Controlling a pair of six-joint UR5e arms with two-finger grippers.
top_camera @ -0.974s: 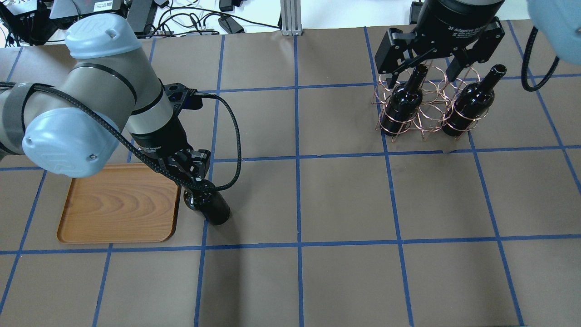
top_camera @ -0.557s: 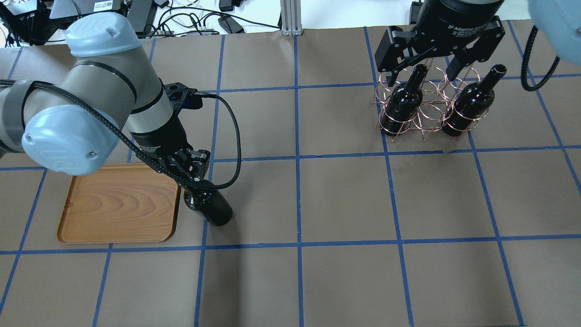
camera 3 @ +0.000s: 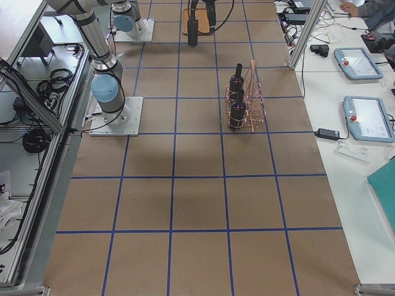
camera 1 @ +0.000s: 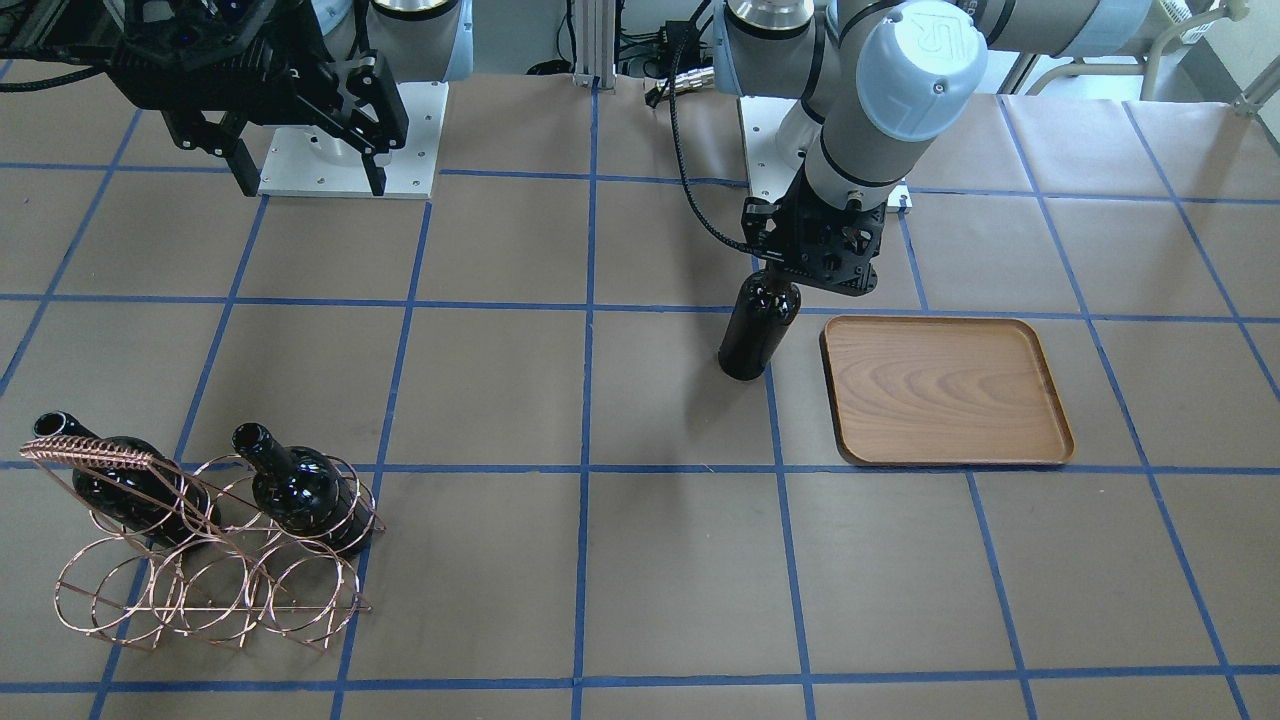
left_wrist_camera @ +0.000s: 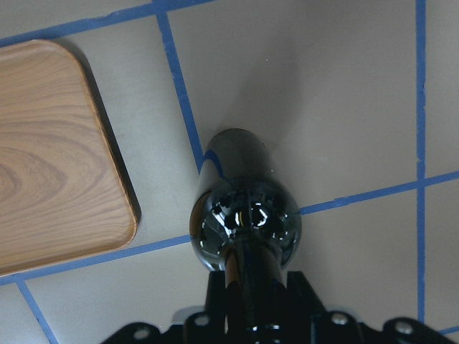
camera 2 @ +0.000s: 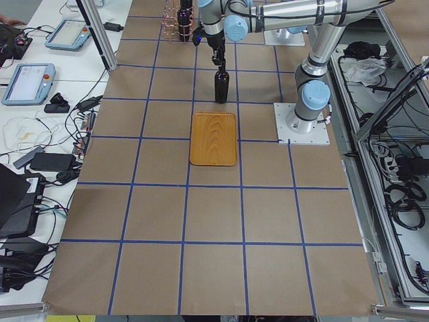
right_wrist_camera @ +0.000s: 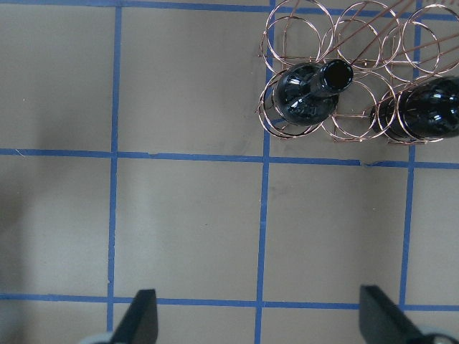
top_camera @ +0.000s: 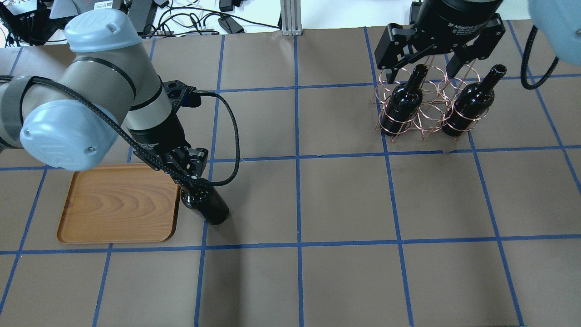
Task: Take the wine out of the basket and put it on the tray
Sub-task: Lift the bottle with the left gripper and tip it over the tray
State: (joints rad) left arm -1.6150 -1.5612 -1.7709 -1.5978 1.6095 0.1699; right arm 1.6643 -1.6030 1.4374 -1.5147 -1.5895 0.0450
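Note:
My left gripper (top_camera: 189, 175) is shut on the neck of a near-black wine bottle (top_camera: 206, 206), held upright just right of the wooden tray (top_camera: 118, 204). I cannot tell whether its base touches the table. In the front view the bottle (camera 1: 757, 330) is left of the tray (camera 1: 945, 390). The left wrist view looks down on the bottle (left_wrist_camera: 244, 222), with the tray (left_wrist_camera: 50, 158) beside it. The copper wire basket (top_camera: 426, 111) holds two more bottles (top_camera: 401, 102) (top_camera: 470, 106). My right gripper (top_camera: 420, 68) is open and empty, high above the basket (right_wrist_camera: 344, 43).
The table is covered in brown paper with a blue tape grid. The robot base plates (camera 1: 345, 150) stand at the table's robot side. Cables and devices (top_camera: 181, 18) lie beyond the far edge. The tray holds nothing.
My left gripper has shifted the held bottle slightly left, toward the tray's edge. My right gripper has stayed open above the basket with hardly any movement.

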